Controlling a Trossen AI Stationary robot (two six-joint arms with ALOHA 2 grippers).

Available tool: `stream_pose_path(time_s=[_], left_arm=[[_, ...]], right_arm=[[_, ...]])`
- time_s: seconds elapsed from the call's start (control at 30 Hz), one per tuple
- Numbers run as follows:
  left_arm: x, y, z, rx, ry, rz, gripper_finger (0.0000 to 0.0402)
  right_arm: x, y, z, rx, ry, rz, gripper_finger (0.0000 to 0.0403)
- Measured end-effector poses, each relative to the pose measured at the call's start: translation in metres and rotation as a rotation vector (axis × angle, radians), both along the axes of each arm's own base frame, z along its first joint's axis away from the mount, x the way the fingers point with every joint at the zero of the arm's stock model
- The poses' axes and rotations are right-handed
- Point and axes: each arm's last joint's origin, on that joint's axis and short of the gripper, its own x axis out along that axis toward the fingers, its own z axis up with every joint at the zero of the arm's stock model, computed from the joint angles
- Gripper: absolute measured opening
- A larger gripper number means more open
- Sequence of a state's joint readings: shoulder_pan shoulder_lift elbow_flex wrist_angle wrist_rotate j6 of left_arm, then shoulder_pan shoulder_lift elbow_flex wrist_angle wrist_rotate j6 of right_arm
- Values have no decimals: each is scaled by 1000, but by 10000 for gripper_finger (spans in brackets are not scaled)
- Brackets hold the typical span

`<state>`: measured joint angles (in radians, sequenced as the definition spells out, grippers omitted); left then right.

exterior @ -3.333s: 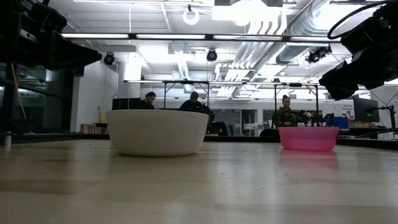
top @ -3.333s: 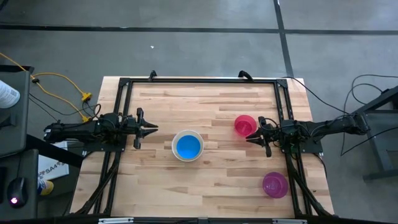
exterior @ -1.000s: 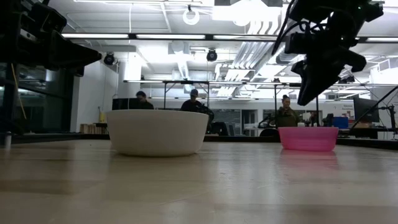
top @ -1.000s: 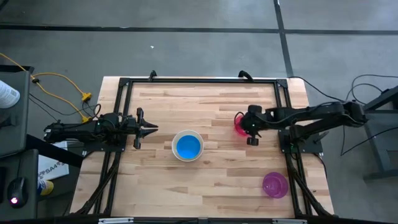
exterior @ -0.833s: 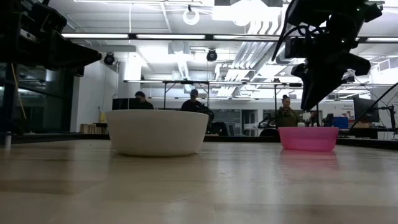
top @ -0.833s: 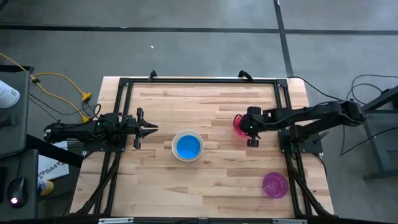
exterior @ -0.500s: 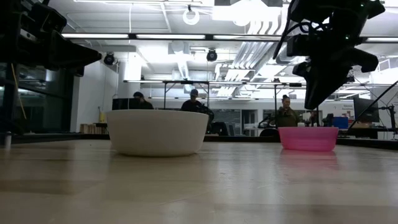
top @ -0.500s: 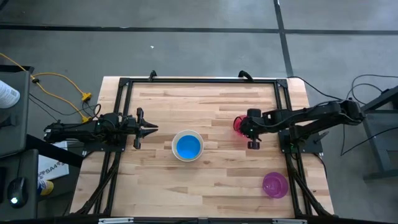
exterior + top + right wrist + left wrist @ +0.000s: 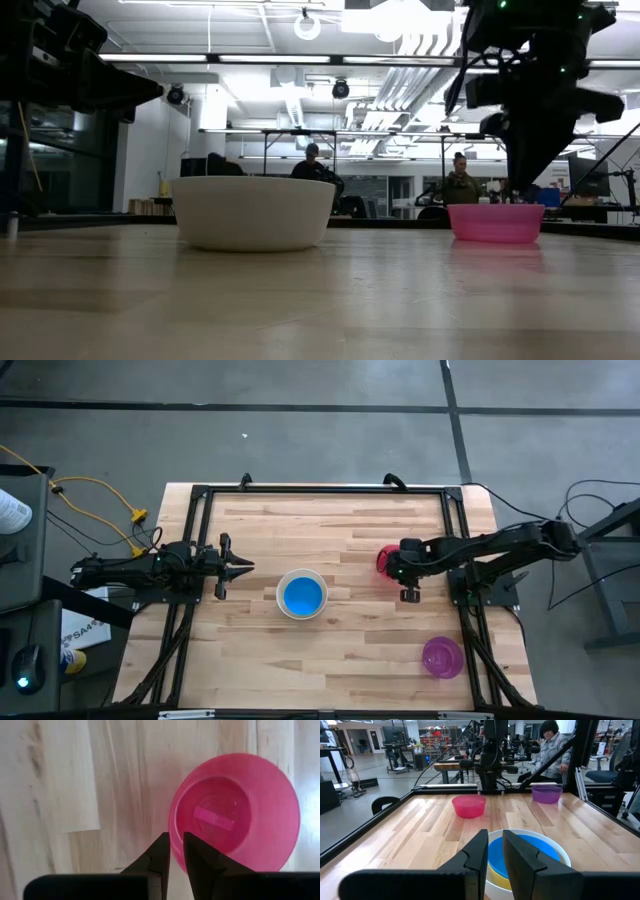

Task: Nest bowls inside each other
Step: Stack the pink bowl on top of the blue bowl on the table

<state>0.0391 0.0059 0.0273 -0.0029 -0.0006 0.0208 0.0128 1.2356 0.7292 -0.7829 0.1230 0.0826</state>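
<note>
The right end effector (image 9: pixel 176 851) hangs above the near rim of the pink bowl (image 9: pixel 235 809), fingers slightly parted, straddling the wall line but holding nothing. To grasp well, it should drop straight down so one finger goes inside and one outside the rim, then pinch firmly before lifting. The target stack, a white bowl (image 9: pixel 301 594) with yellow and blue inside, sits mid-desk (image 9: pixel 330 650). The purple bowl (image 9: pixel 442 656) waits well apart. The left end effector (image 9: pixel 237 567) rests at the desk's left edge, its fingers narrowly parted too.
</note>
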Motion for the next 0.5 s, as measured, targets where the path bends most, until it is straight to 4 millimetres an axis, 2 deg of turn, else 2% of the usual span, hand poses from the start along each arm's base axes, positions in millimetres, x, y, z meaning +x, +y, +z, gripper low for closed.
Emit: stream_pose_path(time_s=[0.5], left_arm=[[0, 0, 0, 0, -1, 0, 58]], right_arm=[[9, 0, -17, -2, 77, 1, 48]])
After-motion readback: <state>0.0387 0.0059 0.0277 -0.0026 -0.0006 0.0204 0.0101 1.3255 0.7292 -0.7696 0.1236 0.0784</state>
